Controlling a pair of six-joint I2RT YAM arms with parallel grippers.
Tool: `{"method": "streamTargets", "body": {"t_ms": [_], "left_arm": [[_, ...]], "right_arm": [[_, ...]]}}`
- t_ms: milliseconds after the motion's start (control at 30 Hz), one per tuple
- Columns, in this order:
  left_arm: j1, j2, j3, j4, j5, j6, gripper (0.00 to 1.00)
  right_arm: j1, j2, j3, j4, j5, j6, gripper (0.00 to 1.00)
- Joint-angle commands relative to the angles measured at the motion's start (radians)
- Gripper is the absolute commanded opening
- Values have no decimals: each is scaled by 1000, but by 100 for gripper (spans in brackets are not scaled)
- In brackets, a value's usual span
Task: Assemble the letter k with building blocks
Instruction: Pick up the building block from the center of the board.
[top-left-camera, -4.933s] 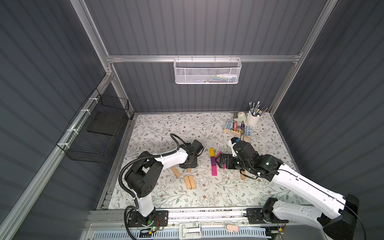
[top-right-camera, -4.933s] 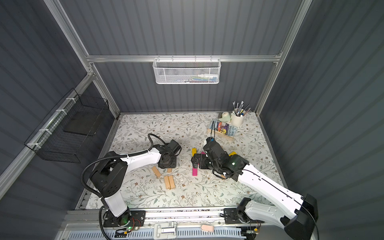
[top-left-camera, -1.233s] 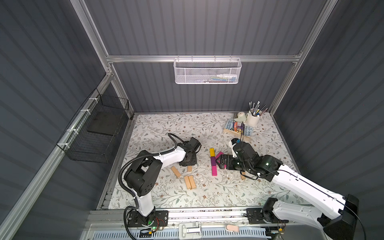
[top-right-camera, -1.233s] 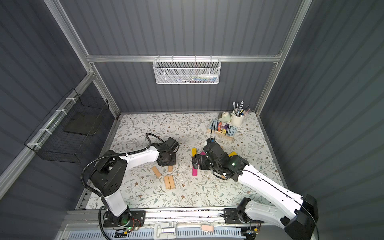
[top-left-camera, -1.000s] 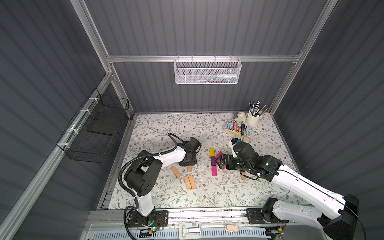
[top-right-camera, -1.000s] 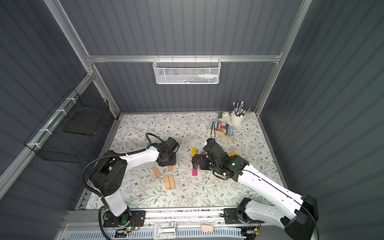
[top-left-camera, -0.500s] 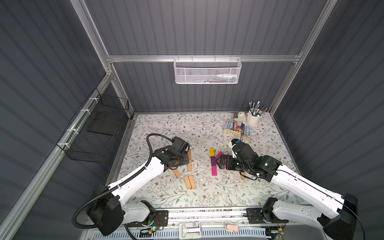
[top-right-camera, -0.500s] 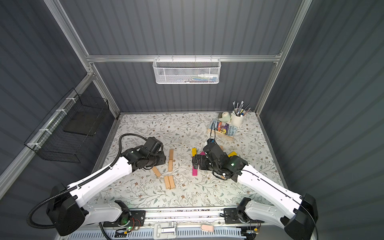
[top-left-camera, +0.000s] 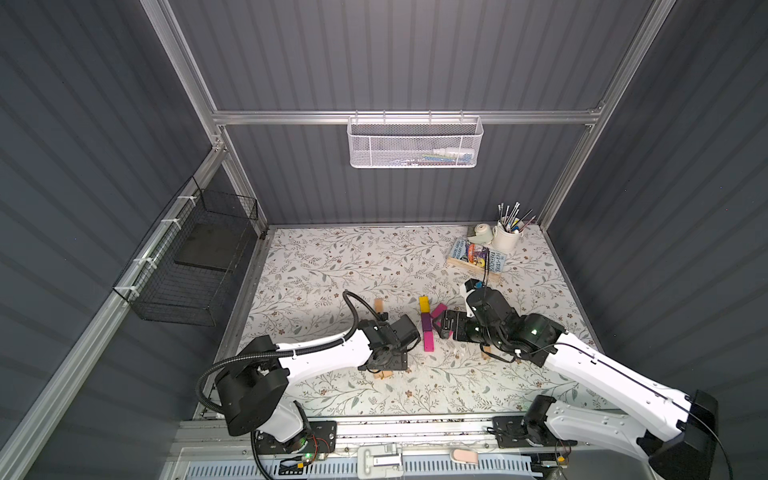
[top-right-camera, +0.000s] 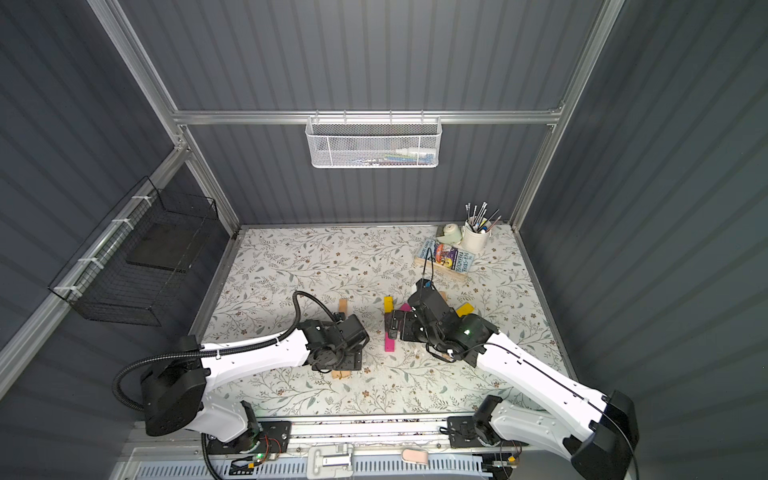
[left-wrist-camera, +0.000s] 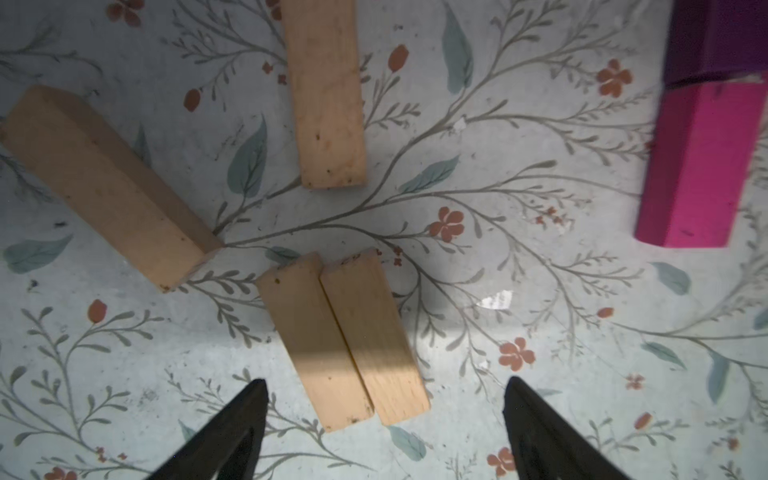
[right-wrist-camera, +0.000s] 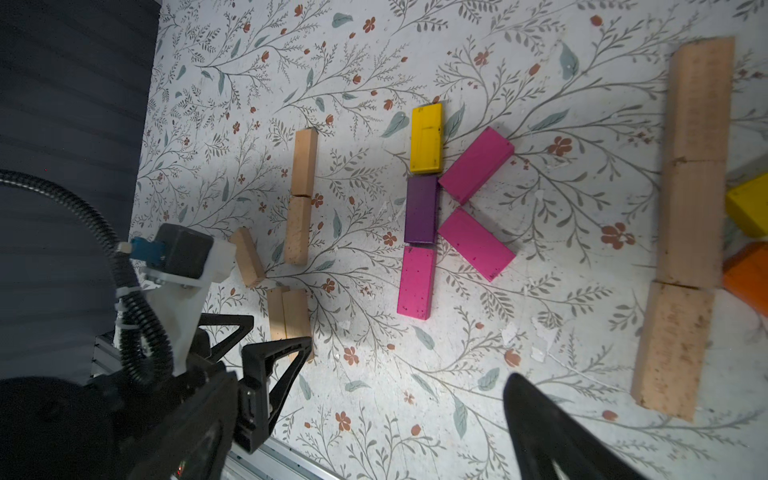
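Building blocks of painted wood lie as a K near the middle of the floral-patterned desk. A yellow bar, a purple bar and a magenta bar run end to end as the stem, and two slanted magenta bars meet at the purple one. Left fingers are spread apart and grip nothing; one end of a pair of plain tan bars lies between them, untouched. Right fingers are spread wide and empty, by the K's slanted side.

Two touching blocks on table, under left pincer
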Motion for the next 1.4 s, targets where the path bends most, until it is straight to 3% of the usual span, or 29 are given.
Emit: {"method": "streamTargets", "body": {"t_ms": [0,300,600,933,1100,1200,1267,1367], "left_arm": [[-4,30,-23,-18,-42,2,88],[17,46,-70,-35,-75,25,69],[157,-42,-151,-33,-91,79,59],[323,-67,-204,1,-105,180,59],[329,-132,-159,-45,-111,198,61],[326,-201,-140,-27,-37,187,61],[322,-224,-134,-11,-4,178,57],[321,-209,-122,-32,-47,183,50]], "right_arm": [[1,-8,-6,-14,16,7,99],[1,5,7,-14,4,4,99],[1,20,23,-15,-7,3,99],[1,8,20,-20,-10,10,99],[1,-2,17,-23,-8,12,99],[1,-1,16,-20,-6,10,99],[1,2,17,-18,-6,11,99],[1,7,15,-14,-10,11,99]]}}
